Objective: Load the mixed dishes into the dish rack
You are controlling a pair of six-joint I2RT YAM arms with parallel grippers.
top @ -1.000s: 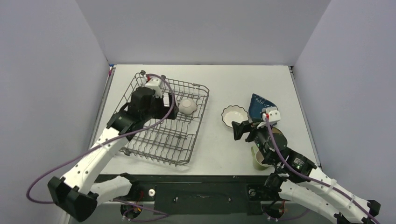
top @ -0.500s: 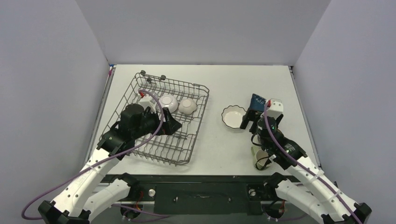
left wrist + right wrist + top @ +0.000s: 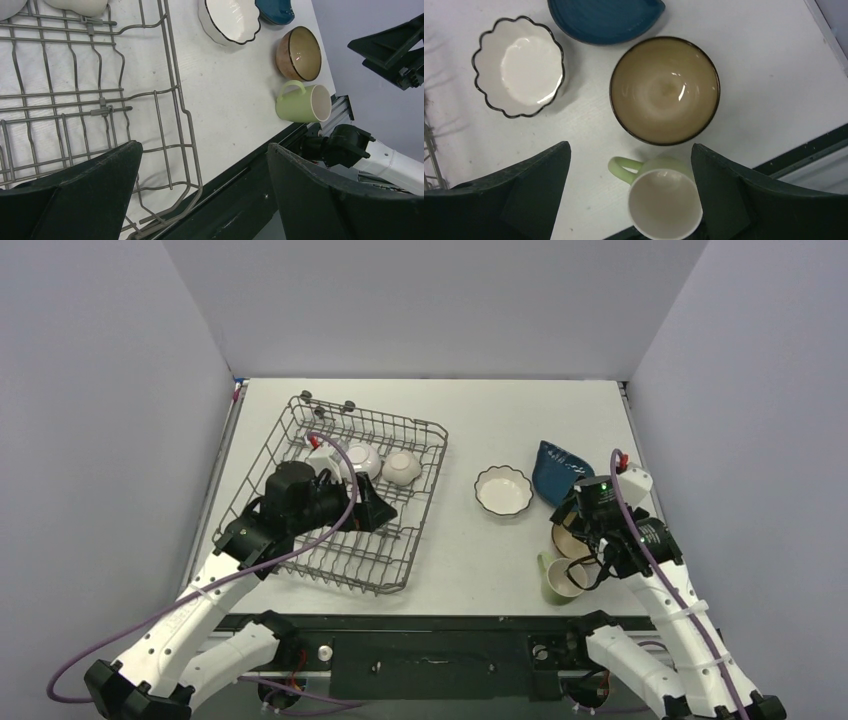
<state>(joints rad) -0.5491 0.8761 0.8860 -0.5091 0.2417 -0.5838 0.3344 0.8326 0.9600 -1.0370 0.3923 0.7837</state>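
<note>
Dish rack (image 3: 350, 550) sits left on table (image 3: 470, 410). At its far end, a white bowl (image 3: 362, 460) beside a second white bowl (image 3: 402, 466). On the table to its right: scalloped bowl (image 3: 503, 490), dark blue dish (image 3: 555, 468), brown bowl (image 3: 665, 90), green mug (image 3: 664, 200). Left gripper (image 3: 205, 190) over rack, right gripper (image 3: 629, 195) over mug, both spread wide and holding nothing.

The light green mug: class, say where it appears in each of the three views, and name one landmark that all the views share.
Top external: the light green mug is at lower right, the loose dish closest to the bottom edge.
Left wrist: the mug is right of centre, its handle pointing up and left.
Right wrist: the mug is at bottom centre, its handle to the left.
Shared landmark: the white scalloped bowl, visible in all three.
</note>
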